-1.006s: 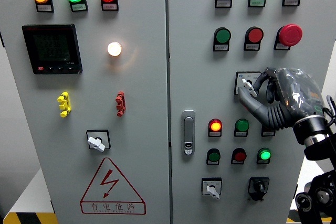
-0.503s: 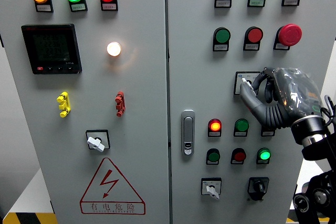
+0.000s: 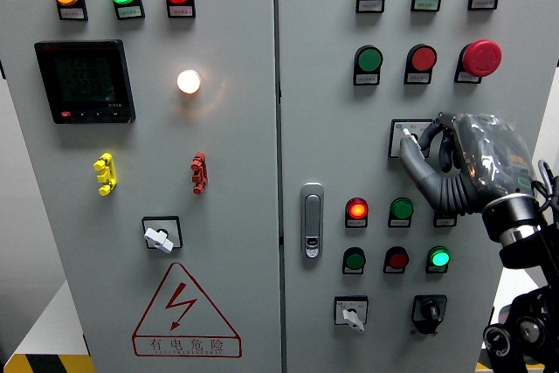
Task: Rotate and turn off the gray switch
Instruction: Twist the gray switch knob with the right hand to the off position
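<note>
Your right hand (image 3: 441,159) is clenched around the gray switch (image 3: 408,138) on the right door, just above the lit red lamp (image 3: 356,209) and the green lamp (image 3: 402,208). Over the last second the fingers have kept their pinch on the knob, and the hand now covers most of it. That suggests the grip is set and the turn is under way; you cannot yet tell if it's off.

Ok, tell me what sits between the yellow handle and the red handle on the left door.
Nothing: in the head view, bare gray panel runs from the yellow handle to the red handle.
</note>
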Available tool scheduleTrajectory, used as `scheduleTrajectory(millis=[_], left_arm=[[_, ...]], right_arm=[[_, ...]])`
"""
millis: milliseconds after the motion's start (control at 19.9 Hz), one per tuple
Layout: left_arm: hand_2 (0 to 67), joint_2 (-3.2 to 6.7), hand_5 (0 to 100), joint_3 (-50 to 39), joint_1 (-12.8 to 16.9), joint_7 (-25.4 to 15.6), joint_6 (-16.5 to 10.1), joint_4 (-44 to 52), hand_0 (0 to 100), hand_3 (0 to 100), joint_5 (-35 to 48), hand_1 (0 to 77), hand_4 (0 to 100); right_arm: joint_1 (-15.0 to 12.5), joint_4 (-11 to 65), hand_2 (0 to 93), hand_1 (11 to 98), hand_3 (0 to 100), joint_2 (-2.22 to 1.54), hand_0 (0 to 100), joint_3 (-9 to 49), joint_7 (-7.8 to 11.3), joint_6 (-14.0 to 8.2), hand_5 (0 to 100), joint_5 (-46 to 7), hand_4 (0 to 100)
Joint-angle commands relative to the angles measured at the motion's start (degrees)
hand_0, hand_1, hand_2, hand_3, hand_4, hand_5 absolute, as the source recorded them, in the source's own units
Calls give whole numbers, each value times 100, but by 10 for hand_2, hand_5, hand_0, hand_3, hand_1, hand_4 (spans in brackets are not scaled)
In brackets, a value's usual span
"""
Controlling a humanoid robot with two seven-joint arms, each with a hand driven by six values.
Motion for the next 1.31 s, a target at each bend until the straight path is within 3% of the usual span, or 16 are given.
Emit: scheduleTrajectory(millis=[0, 553, 704, 804, 1257], left_arm=[[123, 0, 123, 0, 0, 0, 0, 0, 334, 223, 0, 0, 119], [123, 0, 123, 0, 0, 0, 0, 0, 336, 223, 0, 0, 119], [123, 0, 123, 0, 0, 0, 0, 0, 336, 223, 0, 0, 119], [123, 0, 123, 0, 0, 0, 0, 0, 336, 223, 0, 0, 119], [123, 0, 123, 0, 0, 0, 0, 0, 335, 222, 0, 0, 119]], right_arm=[[-10, 14, 733, 357, 980, 3, 836, -4, -16, -13, 995, 0, 934], [-19, 6, 809, 365, 1000, -6, 891, -30, -69, -171, 1000, -17, 934], [-19, 14, 817, 355, 1000, -6, 917, -30, -69, -171, 1000, -17, 935], [-19, 14, 821, 303, 1000, -6, 962, -30, -86, -162, 1000, -17, 935], [-45, 14, 841, 296, 1000, -6, 972, -110, -165, -162, 1000, -140, 931]])
